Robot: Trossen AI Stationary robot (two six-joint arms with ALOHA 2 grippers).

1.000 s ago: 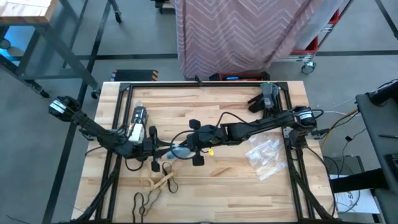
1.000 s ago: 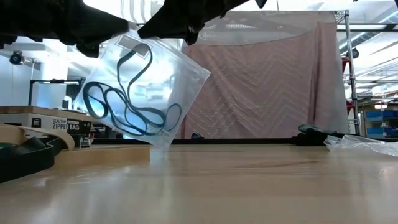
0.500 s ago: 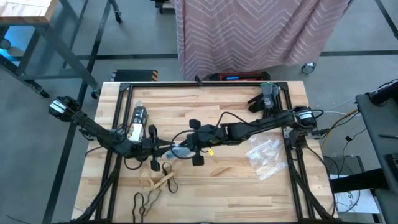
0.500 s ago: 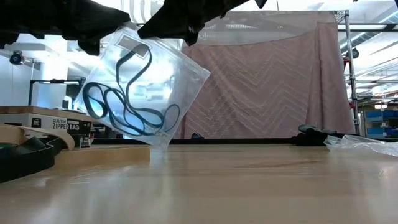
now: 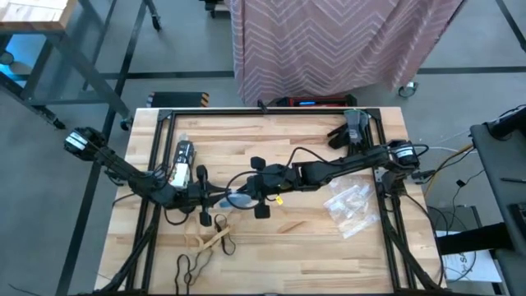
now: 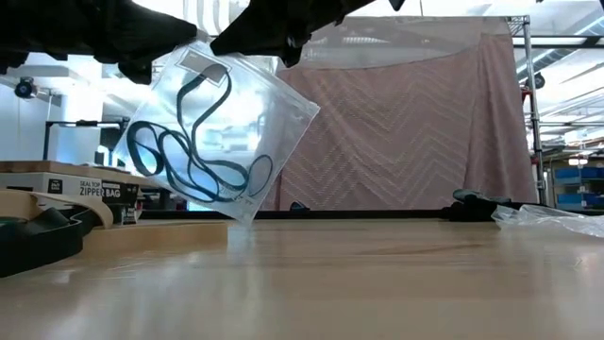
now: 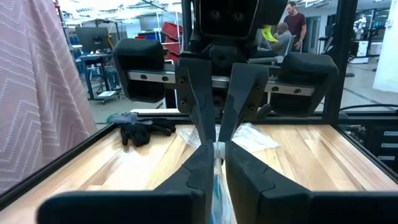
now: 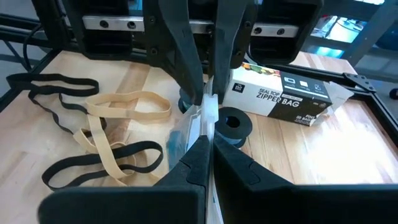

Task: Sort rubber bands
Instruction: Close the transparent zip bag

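Crinkly clear bag (image 6: 219,132) (blue rubber bands (image 6: 193,156) inside) pinched by left gripper (image 5: 220,200) and right gripper (image 5: 246,196).

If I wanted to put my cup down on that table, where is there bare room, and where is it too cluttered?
Bare wood lies along the far edge of the table, between the zipper bag box and the gloves, and at the near right corner. Crowded: the middle, where both grippers hold the clear bag, and the near left, with loose rubber bands.
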